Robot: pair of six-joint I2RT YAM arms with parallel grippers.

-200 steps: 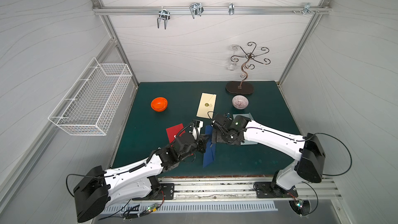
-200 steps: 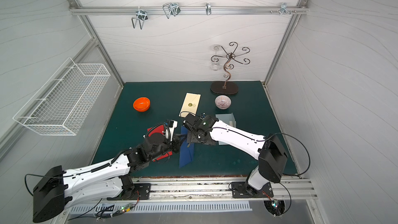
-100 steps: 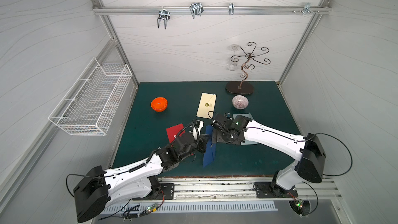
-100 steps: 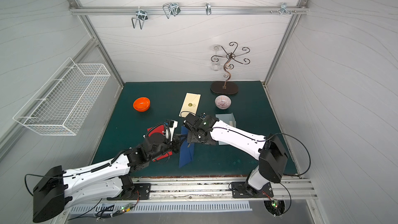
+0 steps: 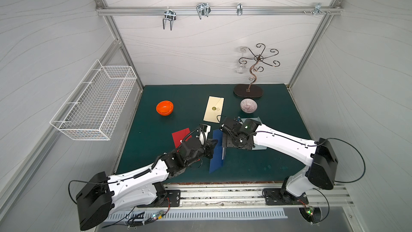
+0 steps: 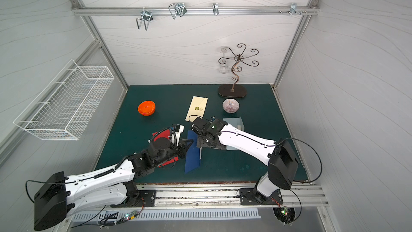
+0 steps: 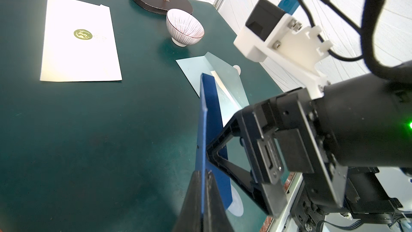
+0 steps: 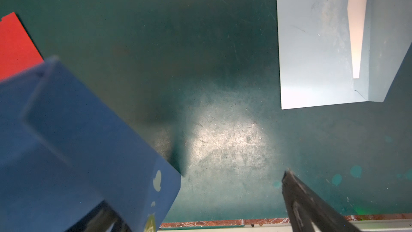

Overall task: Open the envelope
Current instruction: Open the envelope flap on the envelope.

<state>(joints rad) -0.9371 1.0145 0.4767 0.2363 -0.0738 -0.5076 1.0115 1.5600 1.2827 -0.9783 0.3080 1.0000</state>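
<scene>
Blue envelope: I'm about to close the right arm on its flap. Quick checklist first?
1. Left jaws shut on blue envelope: ok.
2. Envelope held on edge, upright: ok.
3. Right jaws wide open: ok.
4. Flap between right jaws: cannot tell; the envelope hides one finger in the right wrist view.
5. Seal state: cannot tell; only a sticker at the envelope's edge shows.
6. Grey envelope and red envelope lie apart from the right jaws: ok.
</scene>
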